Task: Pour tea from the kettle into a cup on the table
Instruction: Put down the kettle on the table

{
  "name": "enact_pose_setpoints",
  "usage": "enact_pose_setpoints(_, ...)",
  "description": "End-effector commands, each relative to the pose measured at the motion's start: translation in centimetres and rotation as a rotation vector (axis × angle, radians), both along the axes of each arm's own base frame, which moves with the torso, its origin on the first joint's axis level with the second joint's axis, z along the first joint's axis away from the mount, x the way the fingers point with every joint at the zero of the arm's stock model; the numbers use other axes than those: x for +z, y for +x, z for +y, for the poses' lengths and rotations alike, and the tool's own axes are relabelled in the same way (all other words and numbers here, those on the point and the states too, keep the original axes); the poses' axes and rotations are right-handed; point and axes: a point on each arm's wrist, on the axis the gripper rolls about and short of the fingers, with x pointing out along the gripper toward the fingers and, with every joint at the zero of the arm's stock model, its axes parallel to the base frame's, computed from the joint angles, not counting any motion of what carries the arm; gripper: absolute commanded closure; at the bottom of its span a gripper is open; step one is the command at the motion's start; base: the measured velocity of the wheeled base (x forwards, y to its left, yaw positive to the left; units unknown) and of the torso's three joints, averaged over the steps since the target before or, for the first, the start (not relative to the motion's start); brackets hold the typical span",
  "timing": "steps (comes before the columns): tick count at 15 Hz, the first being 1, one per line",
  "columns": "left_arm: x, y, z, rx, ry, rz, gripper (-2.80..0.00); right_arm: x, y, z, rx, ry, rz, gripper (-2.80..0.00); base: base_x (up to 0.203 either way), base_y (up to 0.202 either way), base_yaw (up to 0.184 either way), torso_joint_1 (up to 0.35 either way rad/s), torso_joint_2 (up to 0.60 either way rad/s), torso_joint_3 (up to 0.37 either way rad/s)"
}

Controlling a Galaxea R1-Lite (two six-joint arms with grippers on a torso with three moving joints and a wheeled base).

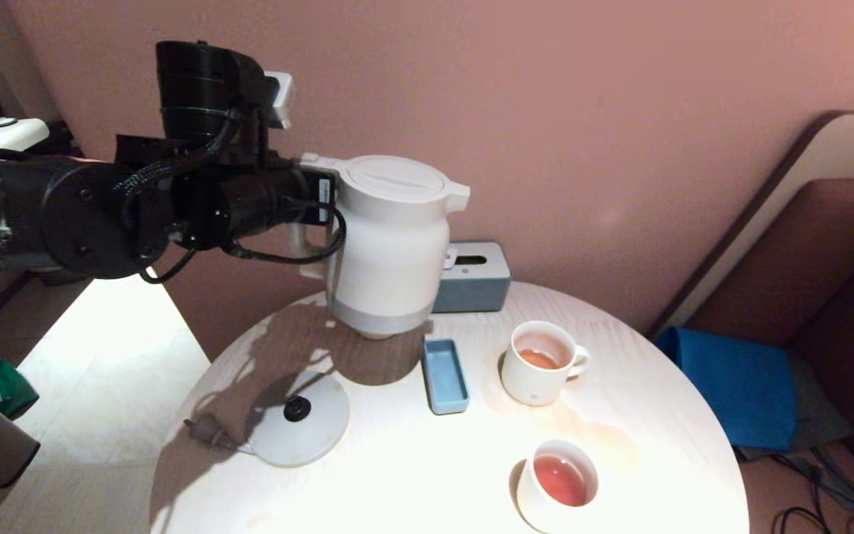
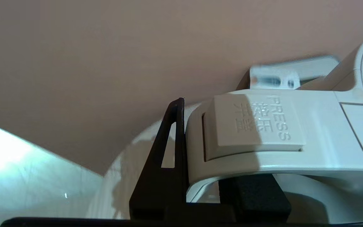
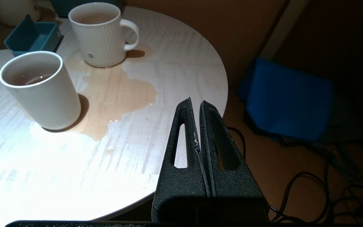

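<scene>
Left hand (image 1: 312, 202) is clamped on the kettle (image 1: 391, 245) handle, kettle upright in the air above the surface's (image 1: 412, 460) far edge; the ribbed cup (image 1: 538, 363) stands toward the right edge, tea puddle beside it. Bring the kettle back left over its base, lower slowly

blue tray (image 1: 445, 374) | grey tissue box (image 1: 474, 278) | kettle base (image 1: 299, 419) | plain white cup (image 1: 558, 486) | blue cushion (image 1: 740, 389)

The head camera looks forward and down over the round pale-wood table (image 1: 412, 475), the left wrist camera sits close behind the large white electric kettle's handle (image 2: 263, 132), and the right wrist camera views the same tabletop's edge from beside it, sharing the ribbed cream-white mug (image 3: 101, 34).
</scene>
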Motion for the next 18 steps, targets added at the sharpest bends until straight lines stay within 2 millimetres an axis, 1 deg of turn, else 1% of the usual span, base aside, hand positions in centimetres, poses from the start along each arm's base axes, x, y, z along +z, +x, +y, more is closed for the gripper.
enact_pose_setpoints(1,0.3,-1.6,1.8,0.027,-0.023,0.005,0.0,0.0,0.0,0.0,0.0,0.0,0.001,0.0,0.0,0.0,0.0,0.0,0.0,0.0)
enact_pose_setpoints(2,0.2,-2.0,2.7,0.036,-0.044,0.005,0.0,0.0,0.0,0.0,0.0,0.0,0.001,0.0,0.0,0.0,0.0,0.0,0.0,0.0)
enact_pose_setpoints(4,-0.5,-2.2,4.6,0.059,-0.077,-0.024,0.0,0.0,0.0,0.0,0.0,0.0,0.001,0.0,0.0,0.0,0.0,0.0,0.0,0.0)
enact_pose_setpoints(6,-1.4,-2.3,5.8,0.084,-0.102,-0.078,0.0,0.0,0.0,0.0,0.0,0.0,0.001,0.0,0.0,0.0,0.0,0.0,0.0,0.0)
enact_pose_setpoints(8,-2.3,-3.2,6.5,0.093,-0.113,-0.097,0.0,0.0,0.0,0.0,0.0,0.0,0.001,0.0,0.0,0.0,0.0,0.0,0.0,0.0)
enact_pose_setpoints(11,-3.8,-5.3,7.3,0.099,-0.107,-0.07,0.0,0.0,0.0,0.0,0.0,0.0,0.001,0.0,0.0,0.0,0.0,0.0,0.0,0.0)
enact_pose_setpoints(13,-5.0,-6.5,7.7,0.104,-0.106,-0.037,0.0,0.0,0.0,0.0,0.0,0.0,0.001,0.0,0.0,0.0,0.0,0.0,0.0,0.0)
enact_pose_setpoints(15,-6.6,-7.7,8.1,0.111,-0.123,-0.014,0.0,0.0,0.0,0.0,0.0,0.0,0.001,0.0,0.0,0.0,0.0,0.0,0.0,0.0)
enact_pose_setpoints(18,-8.4,-7.8,9.7,0.174,-0.144,-0.056,0.0,0.0,0.0,0.0,0.0,0.0,0.001,0.0,0.0,0.0,0.0,0.0,0.0,0.0)
